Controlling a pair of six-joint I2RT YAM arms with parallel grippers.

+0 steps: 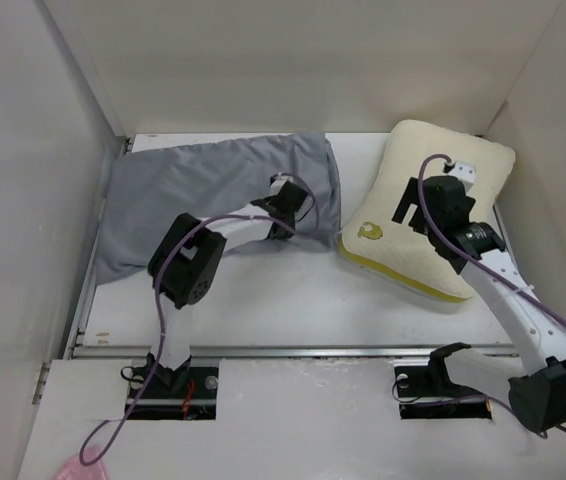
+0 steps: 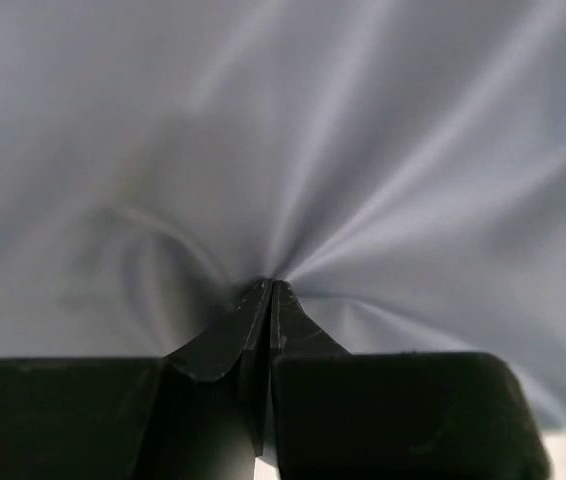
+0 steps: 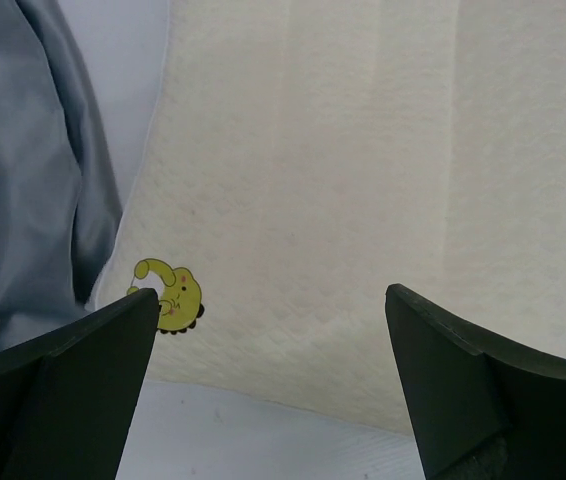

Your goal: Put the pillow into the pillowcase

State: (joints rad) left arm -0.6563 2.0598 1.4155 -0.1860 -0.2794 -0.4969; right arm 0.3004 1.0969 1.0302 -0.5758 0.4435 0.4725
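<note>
Where the two arms rise from the near edge of the table (image 1: 293,300), both bases sit nearer the camera than the pillow (image 1: 398,262), and each arm reaches away toward it. The right gripper (image 3: 271,292) hangs over the pillow's middle with its fingers spread wide and nothing between them. The tips do not touch the foam. A small yellow logo (image 3: 175,296) marks the pillow's near left corner, close to the right gripper's left fingertip, and a brighter yellow band (image 1: 403,281) runs along the pillow's near edge. To the left of the pillow, the left gripper (image 2: 268,290) has its fingers pressed together, pinching a fold of the grey pillowcase (image 1: 178,190), and creases fan out from the pinch. The pillowcase lies spread out left of the pillow, its right end just beside the pillow's left edge. The cream pillow lies flat on the table, wholly outside the pillowcase.
</note>
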